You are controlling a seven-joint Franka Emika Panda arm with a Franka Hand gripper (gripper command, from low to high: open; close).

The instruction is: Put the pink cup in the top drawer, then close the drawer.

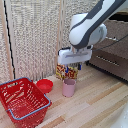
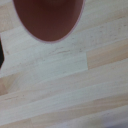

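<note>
The pink cup (image 1: 68, 87) is seen upright on the wooden floor (image 1: 100, 105), beside the red bowl (image 1: 44, 86). The gripper (image 1: 76, 66) hangs above it; its jaws are open wide. No writing is legible.

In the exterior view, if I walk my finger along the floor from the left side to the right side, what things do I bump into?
Red wire basket → low red bowl → pink cup, sitting right under the robot's fingers → brown wooden dresser at the exterior view's right.
</note>
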